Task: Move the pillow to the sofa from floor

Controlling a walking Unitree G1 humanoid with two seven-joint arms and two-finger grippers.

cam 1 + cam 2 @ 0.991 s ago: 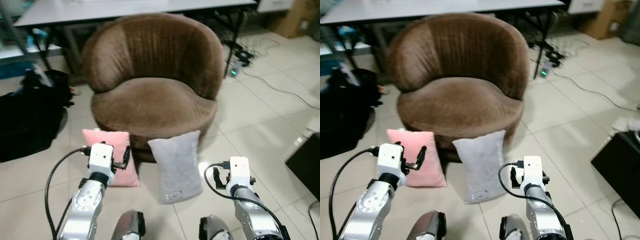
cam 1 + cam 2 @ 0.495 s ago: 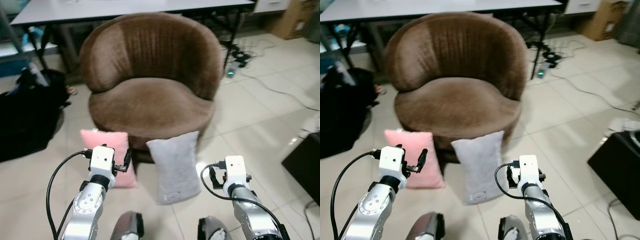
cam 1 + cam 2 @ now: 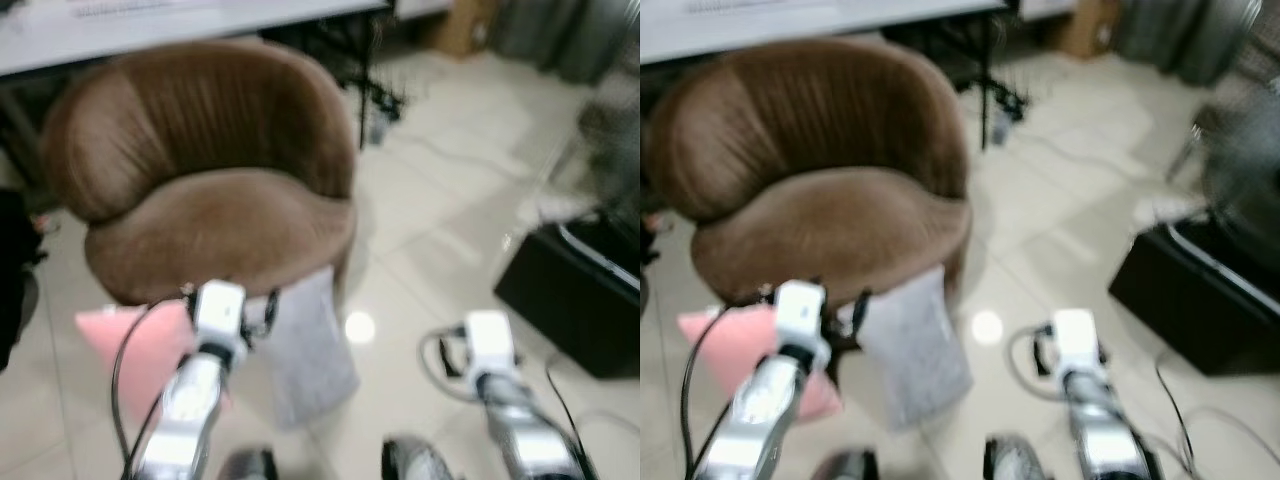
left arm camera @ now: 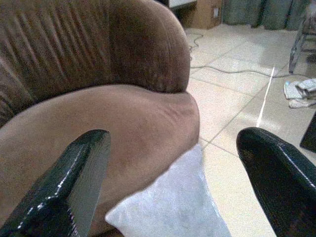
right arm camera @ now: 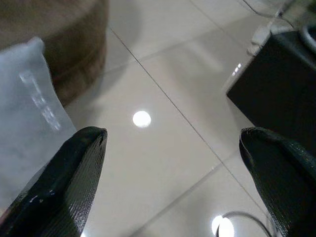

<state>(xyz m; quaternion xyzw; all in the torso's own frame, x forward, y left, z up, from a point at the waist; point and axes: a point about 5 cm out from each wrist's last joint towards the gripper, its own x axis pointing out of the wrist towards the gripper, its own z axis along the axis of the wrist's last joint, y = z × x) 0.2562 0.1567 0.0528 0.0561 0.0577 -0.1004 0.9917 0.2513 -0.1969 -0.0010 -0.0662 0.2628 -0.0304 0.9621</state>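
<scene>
- Leaning against the front of a brown sofa chair (image 3: 200, 190), a grey pillow (image 3: 310, 345) is seen standing upright on the tiled floor (image 3: 440, 230).
- A pink pillow (image 3: 140, 345) is propped just beside it, on the robot's left, also on the floor at the chair's base.
- The left gripper (image 4: 173, 182) is held in front of the chair, its two black fingers (image 4: 74, 182) spread wide apart and gripping nothing; the grey pillow's top corner and the chair's seat are framed between them.
- The right gripper (image 5: 173, 182) is held over bare tiles to the right of the grey pillow, its fingers (image 5: 64, 182) likewise spread wide and holding nothing.
- A black box-like object (image 3: 570, 290) is seen on the floor to the robot's right, well apart from the chair.
- Cables (image 3: 450, 150) are trailed over the tiles behind the chair, near a table edge (image 3: 150, 25).
- The head views are blurred.
</scene>
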